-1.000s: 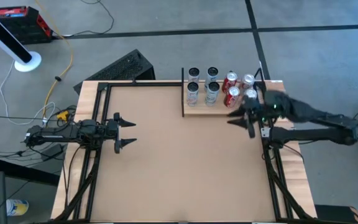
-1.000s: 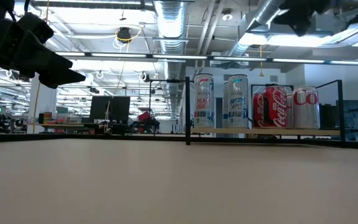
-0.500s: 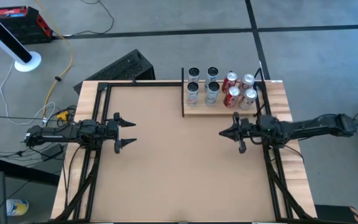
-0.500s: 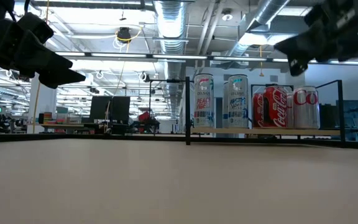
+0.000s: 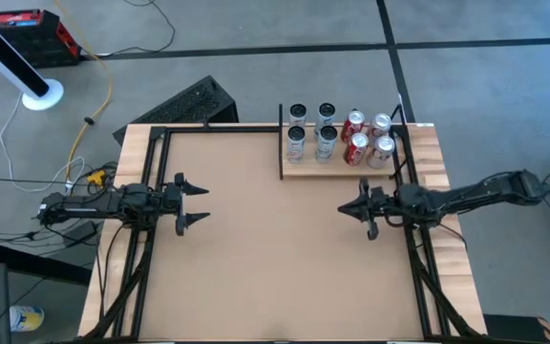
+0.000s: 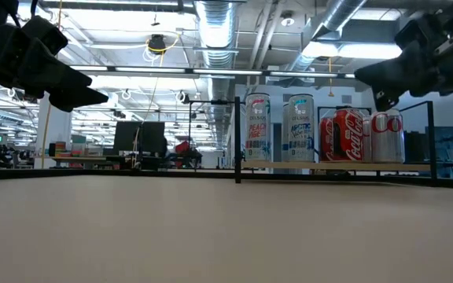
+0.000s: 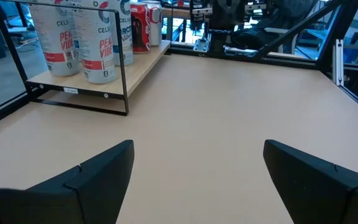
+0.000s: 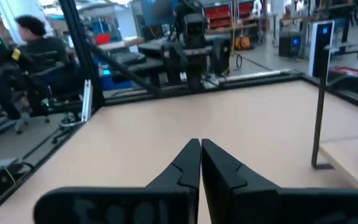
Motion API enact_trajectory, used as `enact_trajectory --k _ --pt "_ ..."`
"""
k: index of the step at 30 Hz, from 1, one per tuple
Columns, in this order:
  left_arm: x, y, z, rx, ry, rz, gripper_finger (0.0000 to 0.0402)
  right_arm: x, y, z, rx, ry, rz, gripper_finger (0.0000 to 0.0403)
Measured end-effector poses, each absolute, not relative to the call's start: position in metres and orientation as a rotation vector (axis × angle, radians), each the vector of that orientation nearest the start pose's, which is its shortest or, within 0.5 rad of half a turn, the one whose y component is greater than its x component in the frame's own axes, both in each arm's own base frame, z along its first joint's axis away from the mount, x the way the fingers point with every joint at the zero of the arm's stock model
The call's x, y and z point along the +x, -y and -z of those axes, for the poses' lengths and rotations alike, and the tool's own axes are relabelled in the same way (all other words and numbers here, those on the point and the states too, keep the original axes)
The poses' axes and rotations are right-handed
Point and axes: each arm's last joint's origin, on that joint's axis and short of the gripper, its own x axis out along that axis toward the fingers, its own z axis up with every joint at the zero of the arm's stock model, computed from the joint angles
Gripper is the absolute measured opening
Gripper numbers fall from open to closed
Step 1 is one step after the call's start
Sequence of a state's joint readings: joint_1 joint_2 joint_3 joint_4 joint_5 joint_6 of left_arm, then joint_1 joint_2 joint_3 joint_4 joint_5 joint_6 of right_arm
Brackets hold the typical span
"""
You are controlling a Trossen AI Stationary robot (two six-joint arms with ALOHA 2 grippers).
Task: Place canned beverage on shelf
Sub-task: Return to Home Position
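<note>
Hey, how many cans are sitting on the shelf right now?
8, all on the shelf. Seen from above, left to right: four tall white cans, two red cans, two silver cans. None look hidden.

Legible markings. Well ahead of my left gripper (image 7: 197, 149), a white can (image 7: 98, 43) on the shelf (image 7: 138, 65) showed CELS… over PEA… VIB…, cut off by its curve. At table level I read PEACH VIBE on one tall can (image 6: 257, 130), VIBE on its neighbour (image 6: 300, 130), Coca-Cola on the red can (image 6: 348, 134), and red Co… on the silver can (image 6: 387, 134).
</note>
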State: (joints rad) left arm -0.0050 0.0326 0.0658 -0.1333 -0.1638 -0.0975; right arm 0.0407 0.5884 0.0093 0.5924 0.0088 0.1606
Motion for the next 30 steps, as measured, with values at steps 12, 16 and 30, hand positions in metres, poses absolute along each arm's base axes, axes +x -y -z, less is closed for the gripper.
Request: enact_trajectory --k 12,16,30 --pt "0.095 -0.004 -0.171 -0.089 -0.092 -0.164 0.0343 0.135 -0.006 -0.151 0.183 -0.153 0.010 0.0037" --pt "0.095 -0.004 -0.171 -0.089 -0.092 -0.164 0.0343 0.134 -0.006 -0.145 0.182 -0.211 0.016 0.0037" --pt "0.095 -0.004 -0.171 -0.089 -0.092 -0.164 0.0343 0.131 -0.006 -0.133 0.173 -0.338 0.028 0.0037"
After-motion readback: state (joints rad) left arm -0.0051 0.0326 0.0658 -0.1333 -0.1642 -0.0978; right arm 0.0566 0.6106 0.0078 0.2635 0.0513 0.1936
